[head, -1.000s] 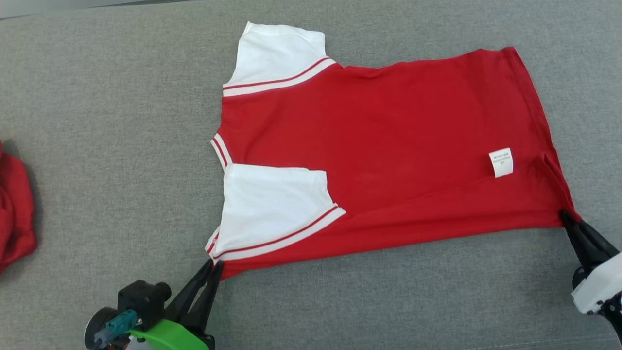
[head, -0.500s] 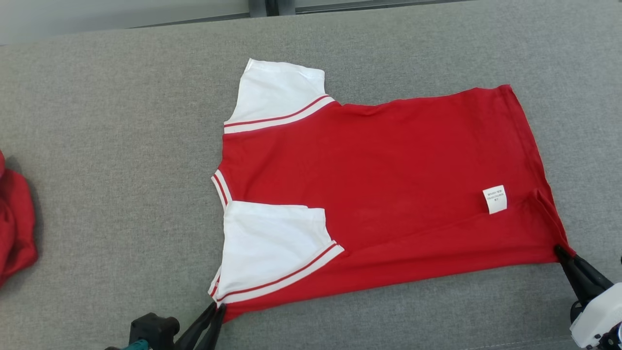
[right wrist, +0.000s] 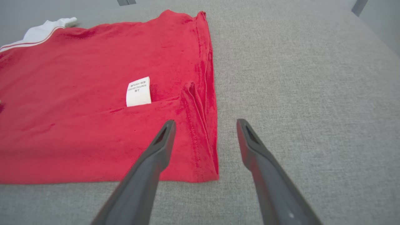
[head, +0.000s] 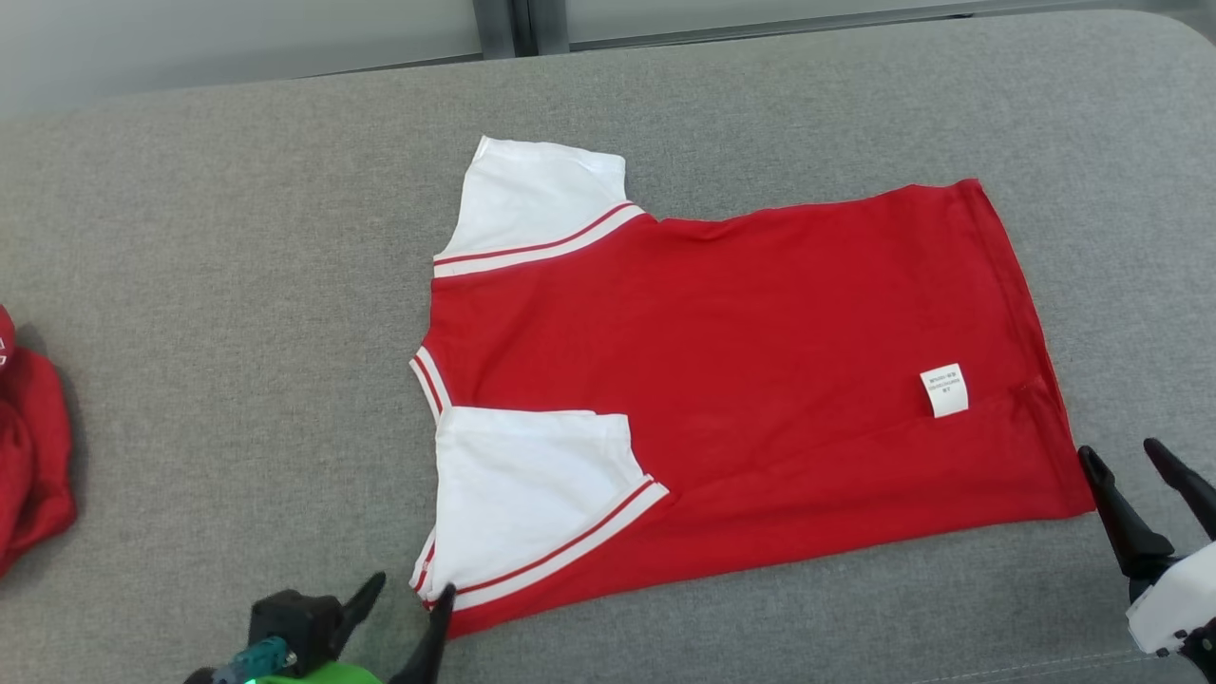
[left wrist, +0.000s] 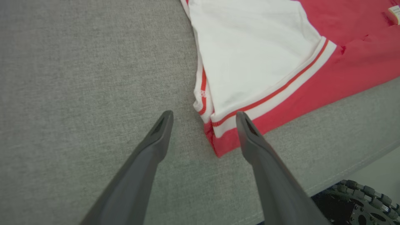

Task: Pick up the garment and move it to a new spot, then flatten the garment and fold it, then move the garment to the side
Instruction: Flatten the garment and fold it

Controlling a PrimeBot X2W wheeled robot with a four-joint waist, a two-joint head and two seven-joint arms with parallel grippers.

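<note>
With the shirt [head: 741, 380] partly folded mid-cushion [head: 237, 285], the left gripper [head: 413, 584] and right gripper [head: 1119, 448] spread empty at its 7 and 4 o'clock corners, just after letting go.

A grey fabric-covered surface [head: 218, 285] carries 2 things: a red garment [head: 760, 380] with white sleeves, lying partly folded near the middle, and a bunched red cloth [head: 33, 475] well apart at the left edge.
</note>
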